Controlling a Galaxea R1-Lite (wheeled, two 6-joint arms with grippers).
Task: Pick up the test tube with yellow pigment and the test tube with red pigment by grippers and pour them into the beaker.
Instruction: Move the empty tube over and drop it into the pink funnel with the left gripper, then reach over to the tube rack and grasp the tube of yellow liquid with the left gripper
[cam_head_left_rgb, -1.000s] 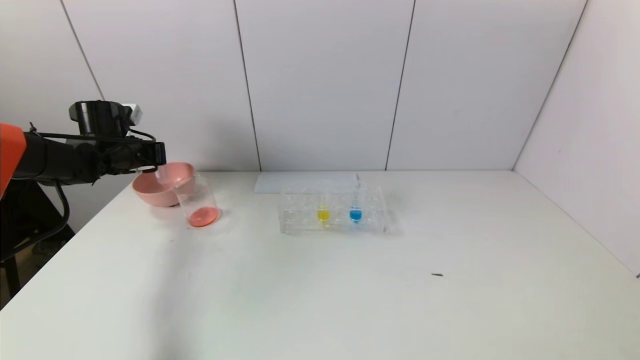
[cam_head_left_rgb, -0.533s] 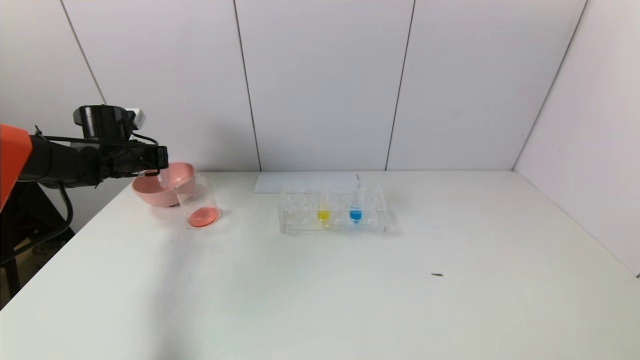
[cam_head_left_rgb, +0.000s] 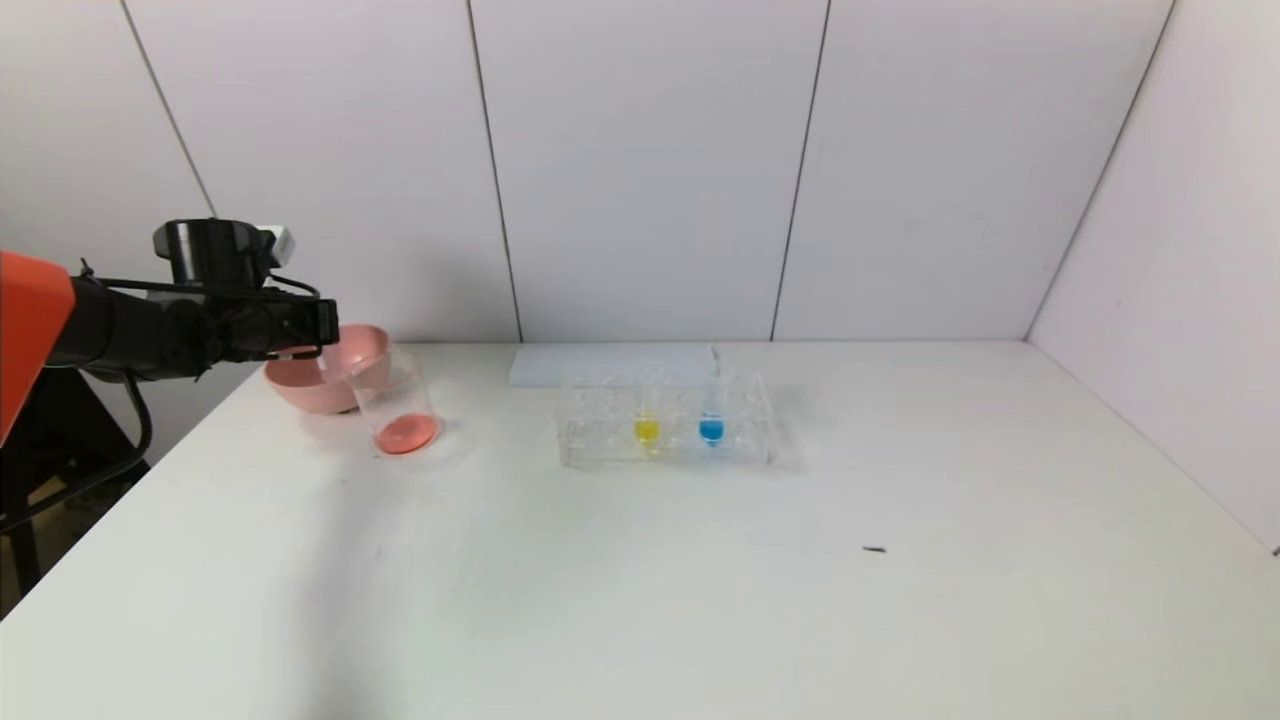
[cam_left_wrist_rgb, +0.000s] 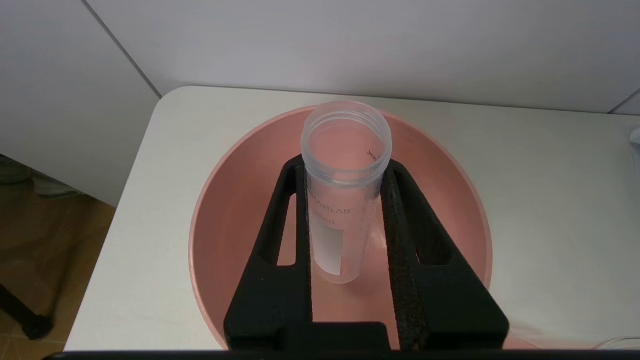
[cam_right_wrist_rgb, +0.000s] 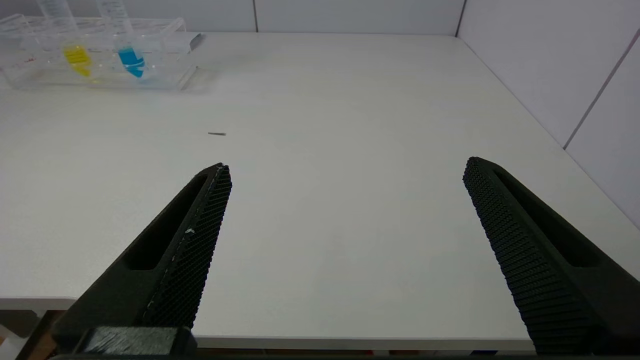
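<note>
My left gripper (cam_head_left_rgb: 325, 338) is shut on a clear, empty test tube (cam_left_wrist_rgb: 345, 150) and holds it over the pink bowl (cam_left_wrist_rgb: 225, 225), mouth pointing up. No red liquid shows in this tube. The beaker (cam_head_left_rgb: 395, 400) stands just in front of the bowl (cam_head_left_rgb: 300, 385), with red-orange liquid at its bottom. The test tube with yellow pigment (cam_head_left_rgb: 647, 425) stands upright in the clear rack (cam_head_left_rgb: 600, 440); it also shows in the right wrist view (cam_right_wrist_rgb: 76, 52). My right gripper (cam_right_wrist_rgb: 346, 165) is open and empty above the table's near edge, out of the head view.
A tube with blue liquid (cam_head_left_rgb: 711, 428) stands beside the yellow one in the rack. A flat white sheet (cam_head_left_rgb: 560, 365) lies behind the rack. A small dark speck (cam_head_left_rgb: 875, 549) lies on the white table (cam_head_left_rgb: 700, 600). Walls close the back and right.
My left gripper has sunk slightly with the empty tube, staying over the pink bowl. Nothing else has moved.
</note>
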